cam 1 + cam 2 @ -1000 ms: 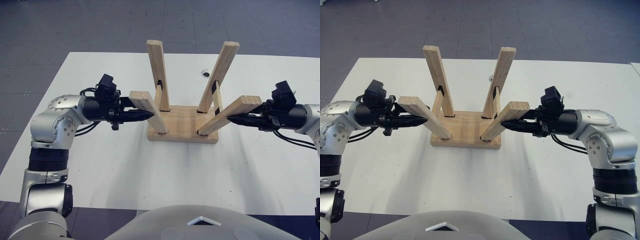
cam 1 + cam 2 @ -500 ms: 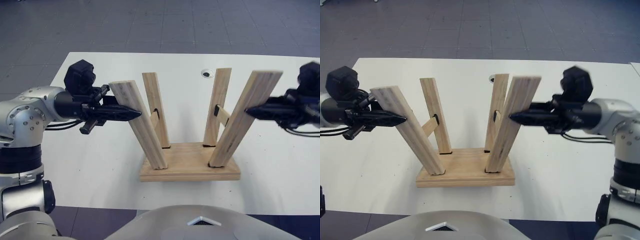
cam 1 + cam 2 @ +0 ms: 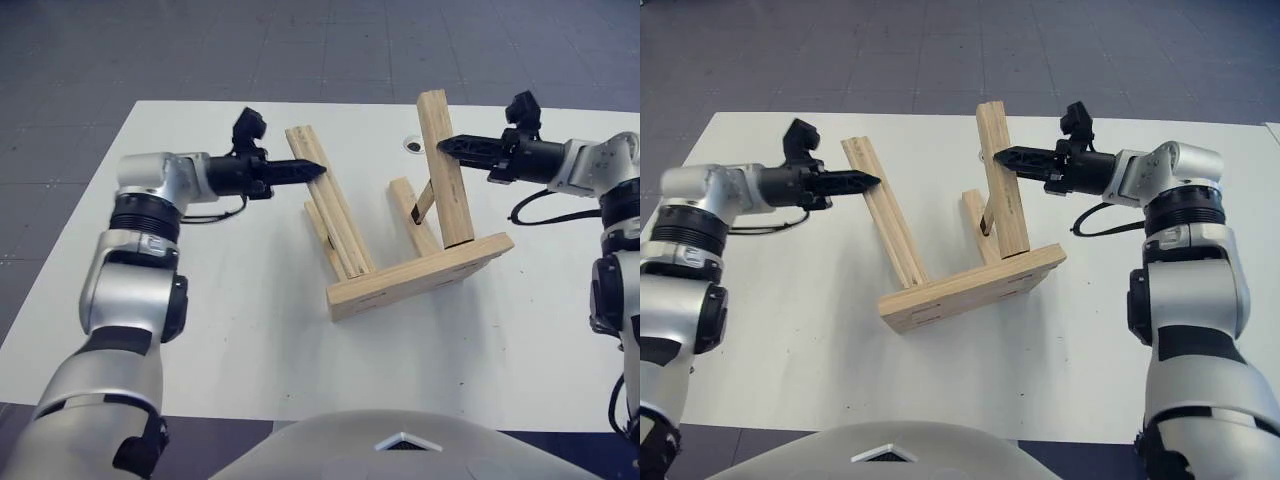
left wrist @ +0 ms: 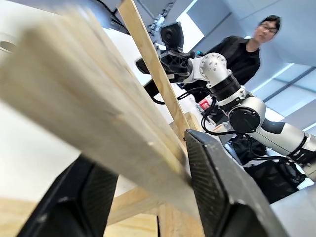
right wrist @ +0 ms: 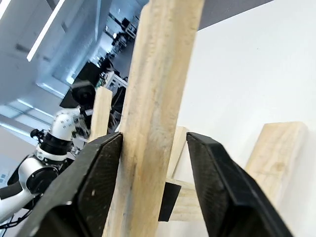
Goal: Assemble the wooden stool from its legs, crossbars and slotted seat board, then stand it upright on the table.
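two claws are letting go of the assembled stool (image 3: 970, 282), which is tipped over on the worktop (image 3: 200, 330): the seat board (image 3: 420, 275) slopes, its left end lower than its right, and whether that lower end touches the worktop cannot be told. the left claw (image 3: 312, 168) is opening around the upper end of the left leg (image 3: 335, 225), far from the seat board; in the left wrist view its fingers (image 4: 222, 192) stand apart around the plank. the right claw (image 3: 447, 145) is opening around the right leg (image 3: 445, 170) near its free end, and its fingers (image 5: 96, 192) likewise flank the wood. judged from its look, the stool is rigid, fairly light bare timber, smooth-faced and somewhat slippery against flat pads. gripping far from the seat board gives long leverage, so uneven motion could strain or loosen the slotted joints; a hold nearer the seat board, or equal travel of both arms, would load them less. the only receptacles are the slots in the seat board, each filled by a leg end. a small round opening (image 3: 412, 146) sits in the worktop beyond the seat board; its contents cannot be told.
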